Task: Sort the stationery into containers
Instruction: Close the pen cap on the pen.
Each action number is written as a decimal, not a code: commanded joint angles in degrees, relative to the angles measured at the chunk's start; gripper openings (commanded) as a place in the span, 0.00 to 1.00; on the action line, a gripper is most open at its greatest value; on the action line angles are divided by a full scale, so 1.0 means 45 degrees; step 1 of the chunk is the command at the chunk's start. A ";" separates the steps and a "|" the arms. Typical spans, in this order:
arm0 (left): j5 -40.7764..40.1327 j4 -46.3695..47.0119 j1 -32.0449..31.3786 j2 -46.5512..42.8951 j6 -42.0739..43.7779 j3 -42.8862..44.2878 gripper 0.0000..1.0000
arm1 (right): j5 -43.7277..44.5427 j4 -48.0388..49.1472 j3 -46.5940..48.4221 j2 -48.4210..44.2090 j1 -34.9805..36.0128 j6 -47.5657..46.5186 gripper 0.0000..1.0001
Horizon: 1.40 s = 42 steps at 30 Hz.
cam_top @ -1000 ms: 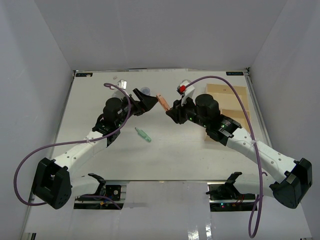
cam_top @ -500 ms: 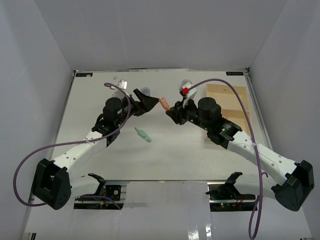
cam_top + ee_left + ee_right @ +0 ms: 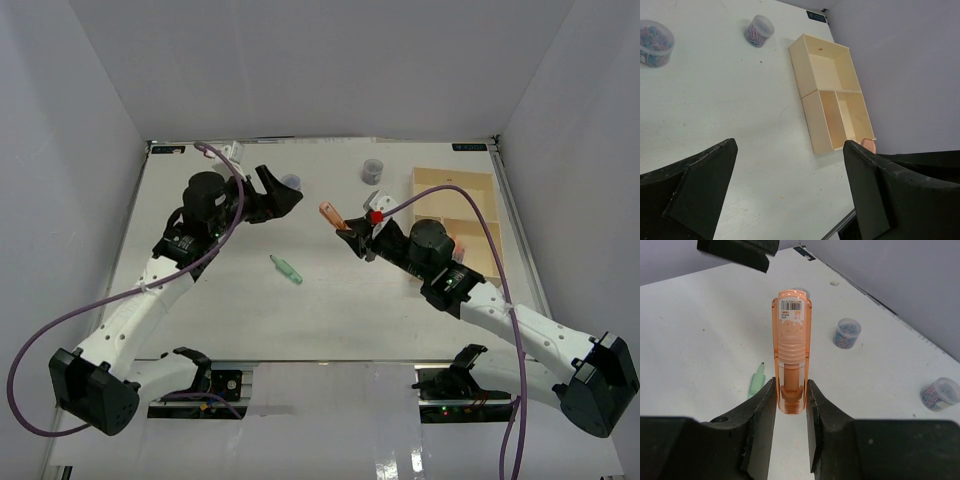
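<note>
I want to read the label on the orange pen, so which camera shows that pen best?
The right wrist view: the orange pen fills the centre, barcode label facing the camera, gripped by the right gripper. Top external shows it small and slanted; left wrist shows at most an orange tip.

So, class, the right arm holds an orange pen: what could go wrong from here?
The right fingers grip the translucent orange plastic pen only near one end, so it may pivot or slip. The pale wooden divided tray lies close beside that arm; a tight swing could knock its wall.
</note>
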 commanded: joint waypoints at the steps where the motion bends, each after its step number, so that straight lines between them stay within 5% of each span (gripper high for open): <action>1: 0.1061 -0.2515 0.0206 -0.0022 0.1227 0.1974 0.98 | -0.0500 0.1958 -0.0139 -0.0285 0.0076 -0.1093 0.08; 11: 0.5537 -0.3768 0.0206 0.2087 0.0545 0.4888 0.73 | -0.0833 0.2290 -0.0120 0.0066 0.0076 -0.1738 0.08; 42: 0.4620 -0.3768 -0.0380 0.2908 0.1189 0.4518 0.50 | -0.1205 0.1939 0.0720 0.1063 0.0076 -0.2090 0.08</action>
